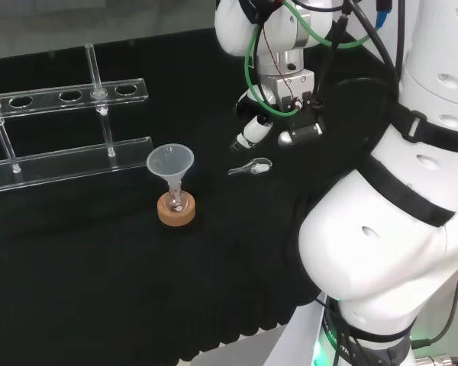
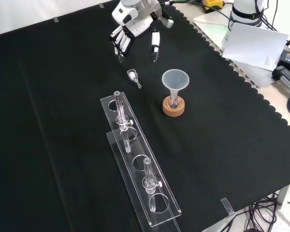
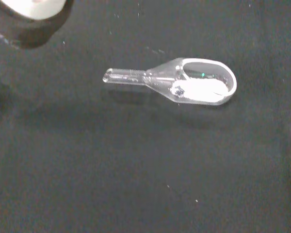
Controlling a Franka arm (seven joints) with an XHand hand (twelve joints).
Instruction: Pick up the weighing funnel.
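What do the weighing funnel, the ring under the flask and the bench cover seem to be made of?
Weighing funnel: clear glass or plastic, glossy; see-through, with bright glints.
Ring: likely cork; matt tan.
Cover: black cloth; matt, with a scalloped edge.

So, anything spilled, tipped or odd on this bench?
Nothing stands out. The weighing funnel lies on the cloth, nothing scattered around it; the funnel stands upright over its cork ring; the robot hand hovers open.
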